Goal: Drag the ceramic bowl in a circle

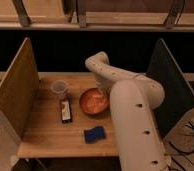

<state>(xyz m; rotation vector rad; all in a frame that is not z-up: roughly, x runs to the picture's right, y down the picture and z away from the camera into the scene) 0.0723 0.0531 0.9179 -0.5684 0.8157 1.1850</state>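
Note:
The ceramic bowl point(93, 102), round, shallow and glossy orange-red, sits on the wooden table point(45, 137) near its middle. My white arm rises from the lower right, loops over the back of the table and comes down onto the bowl's far right rim. There my gripper point(104, 91) is shut on the rim. The arm's last link hides the fingertips and part of the rim.
A small clear cup point(59, 89) stands left of the bowl. A dark flat packet point(65, 110) lies in front of the cup and a blue sponge point(94, 134) near the front edge. A wooden panel point(14, 95) walls the left side, a dark panel point(168, 82) the right.

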